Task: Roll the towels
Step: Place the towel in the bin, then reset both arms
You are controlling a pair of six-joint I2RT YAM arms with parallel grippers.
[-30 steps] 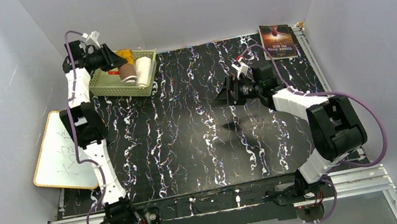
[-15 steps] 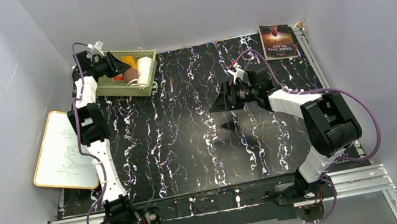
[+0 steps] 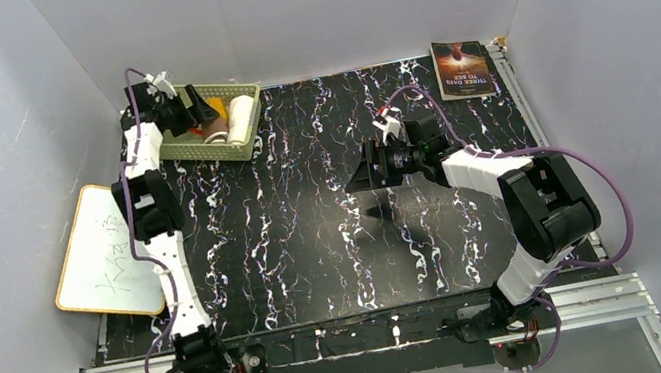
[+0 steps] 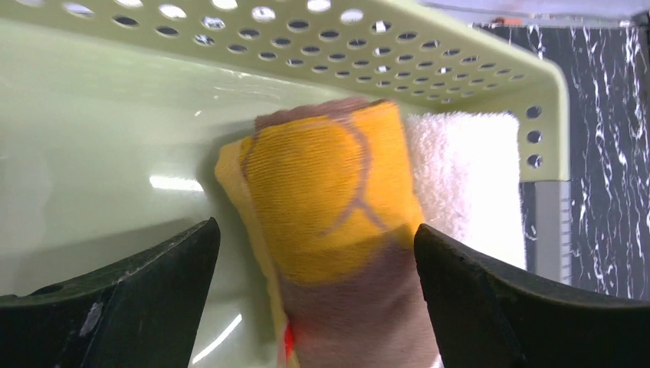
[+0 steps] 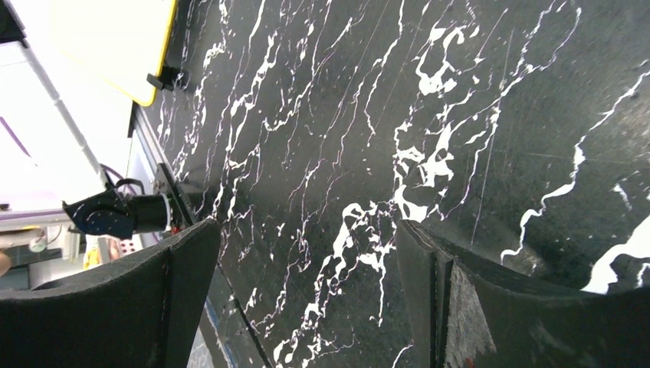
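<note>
Basket (image 3: 198, 146), overhead view: holds brown towel (image 3: 215, 126) and white towel (image 3: 239, 119), both rolled, side by side. Left gripper (image 3: 182, 110) hangs over the basket's left end; right gripper (image 3: 367, 172) is well right of the basket, over the table (image 3: 317, 250).

Left wrist view: jaws spread wide, straddling the brown towel, gripping nothing. Risk: a jaw snags cloth on withdrawal and unrolls it. Brown towel's near end is cut off.

Right wrist view: jaws wide, empty.

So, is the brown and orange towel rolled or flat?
Rolled: the brown and orange towel forms a short cylinder in the green basket, beside the white towel.
</note>
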